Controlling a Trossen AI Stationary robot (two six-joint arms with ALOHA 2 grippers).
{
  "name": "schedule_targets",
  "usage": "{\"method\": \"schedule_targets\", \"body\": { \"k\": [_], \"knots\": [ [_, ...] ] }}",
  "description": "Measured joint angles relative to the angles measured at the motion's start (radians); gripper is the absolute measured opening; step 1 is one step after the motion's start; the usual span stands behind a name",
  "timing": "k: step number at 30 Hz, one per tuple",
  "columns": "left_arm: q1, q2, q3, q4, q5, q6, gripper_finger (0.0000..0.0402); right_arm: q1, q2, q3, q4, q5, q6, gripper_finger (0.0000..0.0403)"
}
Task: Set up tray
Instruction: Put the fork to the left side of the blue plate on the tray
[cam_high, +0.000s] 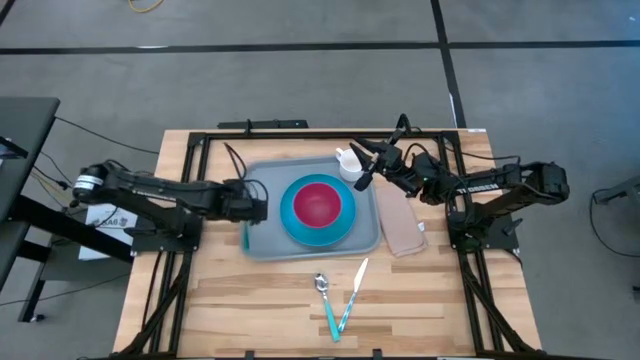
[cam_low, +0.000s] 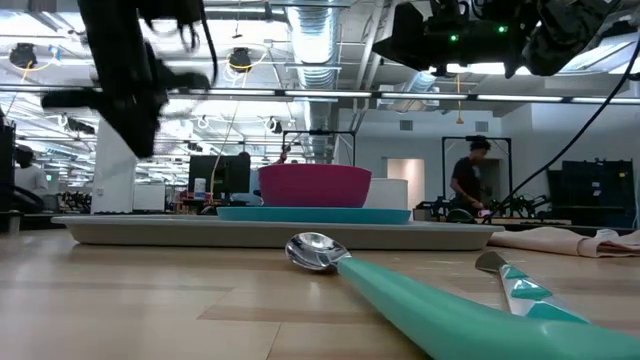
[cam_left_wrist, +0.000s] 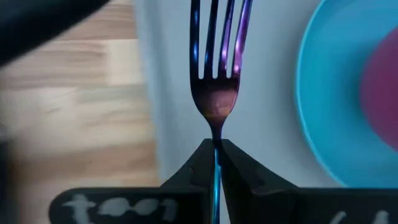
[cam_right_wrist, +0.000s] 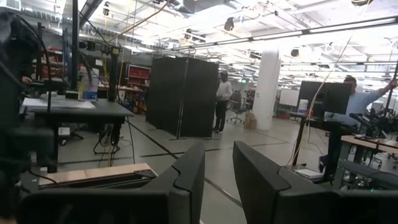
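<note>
Left gripper (cam_left_wrist: 216, 155), clamped on an iridescent metal fork (cam_left_wrist: 217, 68) left of centre over the grey-blue rectangular plastic tray (cam_high: 262, 215), should lower level before releasing; right gripper (cam_right_wrist: 217, 163), parted and empty, waits upper right

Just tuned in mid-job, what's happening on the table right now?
The left pincer is shut on a fork, holding it over the left edge of the tray. The tray already carries a blue plate with a red bowl on it. The right pincer hangs open near a white cup at the tray's back right corner. A spoon, knife and napkin lie on the table.
</note>
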Motion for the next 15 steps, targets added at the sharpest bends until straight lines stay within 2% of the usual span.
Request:
{"method": "schedule_targets", "body": {
  "k": [4,7,15],
  "knots": [
    [0.106,0.008,-0.126,0.247,0.037,0.138,0.0002,0.0,0.0,0.0,0.0,0.0,0.0,0.0079],
    [0.189,0.012,-0.171,0.372,0.07,0.219,0.0002,0.0,0.0,0.0,0.001,0.001,0.0,0.0079],
    [0.333,0.066,-0.178,0.39,0.103,0.316,0.0002,-0.002,0.0,0.0,0.001,0.003,-0.002,0.0079]
  ]
}}
